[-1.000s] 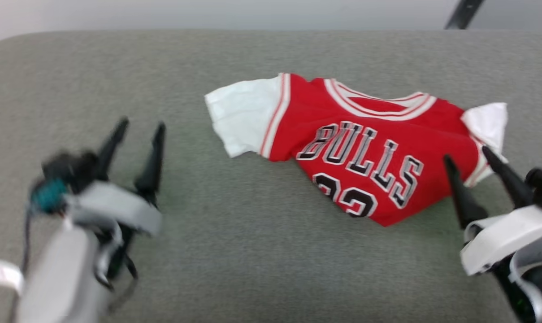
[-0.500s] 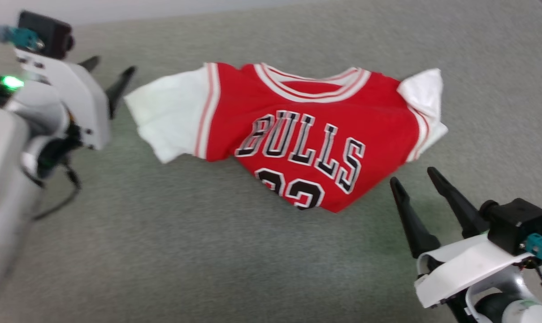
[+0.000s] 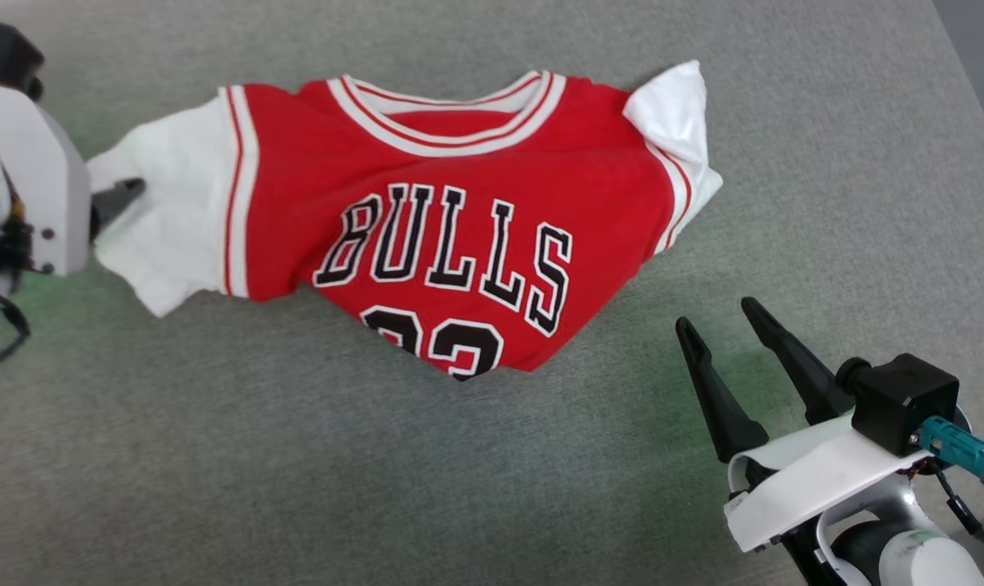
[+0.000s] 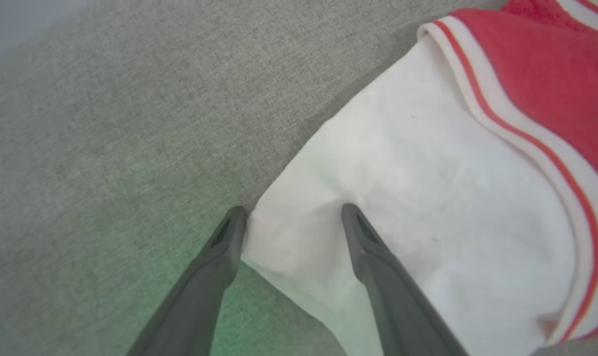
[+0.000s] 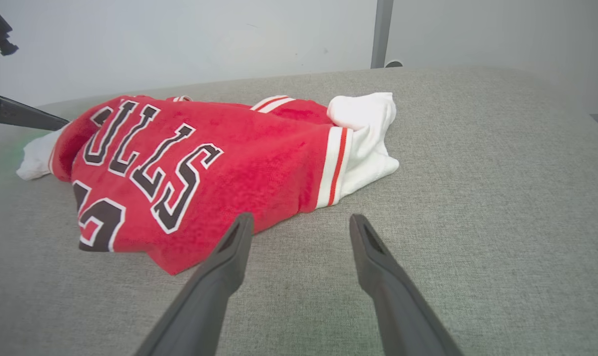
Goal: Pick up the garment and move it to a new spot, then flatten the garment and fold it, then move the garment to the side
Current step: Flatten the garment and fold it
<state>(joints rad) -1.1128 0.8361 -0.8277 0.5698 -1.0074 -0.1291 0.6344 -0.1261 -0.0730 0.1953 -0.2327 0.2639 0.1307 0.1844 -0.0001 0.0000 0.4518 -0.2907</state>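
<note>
Left gripper (image 4: 293, 210) spread, straddling white sleeve (image 4: 402, 173) corner at 9 o'clock of Bulls jersey (image 3: 459, 187), likely poised to pinch for lifting. Right gripper (image 3: 718, 316) spread, at 4 o'clock, off cloth.

Open grey surface (image 3: 312, 488) around garment (image 3: 475, 203)

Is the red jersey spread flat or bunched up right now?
Bunched up, not flat: the garment has its lower part tucked under, cutting off the number, and one white sleeve is crumpled.
</note>
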